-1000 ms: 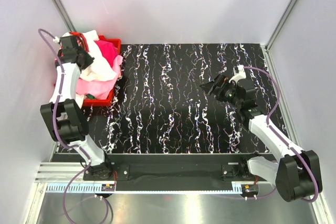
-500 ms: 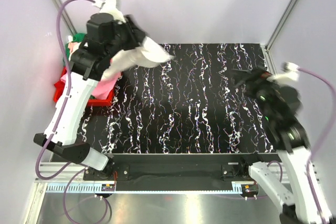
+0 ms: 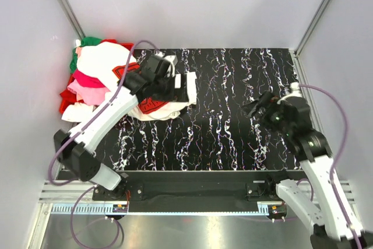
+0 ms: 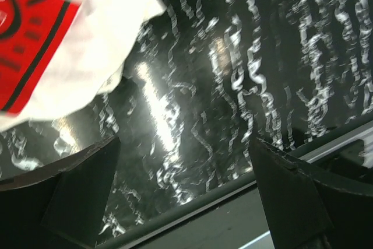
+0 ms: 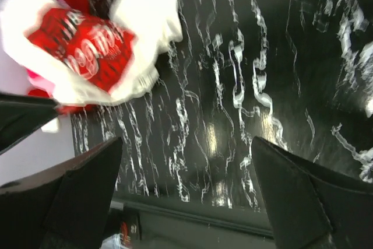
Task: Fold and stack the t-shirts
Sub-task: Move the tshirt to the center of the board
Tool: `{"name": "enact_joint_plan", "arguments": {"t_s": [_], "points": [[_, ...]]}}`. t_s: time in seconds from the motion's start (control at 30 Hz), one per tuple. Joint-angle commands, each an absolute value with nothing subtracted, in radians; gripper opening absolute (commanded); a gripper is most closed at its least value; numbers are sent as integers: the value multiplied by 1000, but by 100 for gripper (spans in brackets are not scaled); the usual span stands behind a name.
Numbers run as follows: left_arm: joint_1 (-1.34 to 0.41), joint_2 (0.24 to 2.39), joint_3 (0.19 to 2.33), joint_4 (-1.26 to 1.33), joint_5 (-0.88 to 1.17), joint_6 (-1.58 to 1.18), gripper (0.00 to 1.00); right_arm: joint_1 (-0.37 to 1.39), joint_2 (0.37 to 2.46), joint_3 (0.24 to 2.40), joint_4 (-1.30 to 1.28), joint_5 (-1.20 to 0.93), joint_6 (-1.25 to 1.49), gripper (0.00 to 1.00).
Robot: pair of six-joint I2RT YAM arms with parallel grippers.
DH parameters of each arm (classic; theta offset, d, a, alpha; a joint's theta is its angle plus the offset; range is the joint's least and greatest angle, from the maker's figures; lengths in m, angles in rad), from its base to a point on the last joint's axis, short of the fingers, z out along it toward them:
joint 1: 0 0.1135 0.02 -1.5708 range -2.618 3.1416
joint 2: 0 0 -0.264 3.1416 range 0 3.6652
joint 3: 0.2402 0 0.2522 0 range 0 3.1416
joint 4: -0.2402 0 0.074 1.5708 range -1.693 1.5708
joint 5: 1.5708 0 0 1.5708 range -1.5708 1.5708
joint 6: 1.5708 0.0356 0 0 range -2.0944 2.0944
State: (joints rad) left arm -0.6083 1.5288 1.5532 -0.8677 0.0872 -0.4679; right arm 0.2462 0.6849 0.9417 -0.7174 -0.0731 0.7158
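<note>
A large, soft white t-shirt (image 3: pixel 160 111) lies crumpled on the glossy black tabletop (image 3: pixel 233 144), in its left part, just right of the clothes heap. The cloth is bunched into loose, rounded folds. A red block of print with white lettering and dark outlines faces up among them. In the left wrist view the print reads as a flat red panel edged with a black line, on a smooth white fold. The right wrist view shows the same shirt from further off and blurred, its red patch carrying curly white script.

The left hand (image 3: pixel 180 86) hangs directly over this white t-shirt. Its two dark, wedge-shaped fingers (image 4: pixel 70 202) are spread wide with only marbled tabletop between them, so the shirt is released. The right hand (image 3: pixel 256 108) is well apart on the right side of the tabletop, also spread and holding nothing.

At the far-left corner sits a heap of t-shirts (image 3: pixel 96 71). White is on top, with magenta and pale pink layers beneath and a green one at the back. They spill over a red plastic bin (image 3: pixel 66 100), of which only an edge shows. The tabletop is hard and shiny, black with wavy white veins.
</note>
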Motion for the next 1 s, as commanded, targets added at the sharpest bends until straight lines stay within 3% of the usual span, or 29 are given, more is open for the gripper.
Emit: {"name": "enact_joint_plan", "arguments": {"t_s": [0.0, 0.13, 0.23, 0.57, 0.73, 0.97], "points": [[-598, 1324, 1419, -815, 34, -456, 99, 250, 784, 865, -623, -300, 799, 100], [-549, 1182, 1299, -836, 2, -454, 99, 322, 1013, 902, -509, -328, 787, 100], [-497, 1073, 1217, -859, -40, -440, 99, 359, 1253, 1043, -488, -307, 723, 100], [-382, 789, 970, -848, -66, -403, 99, 469, 2025, 1720, -651, -189, 643, 100], [-374, 703, 924, -842, -115, -399, 99, 486, 2225, 1896, -721, -140, 712, 100], [-373, 614, 888, -802, -129, -402, 99, 534, 2330, 1959, -686, -167, 772, 94]]}}
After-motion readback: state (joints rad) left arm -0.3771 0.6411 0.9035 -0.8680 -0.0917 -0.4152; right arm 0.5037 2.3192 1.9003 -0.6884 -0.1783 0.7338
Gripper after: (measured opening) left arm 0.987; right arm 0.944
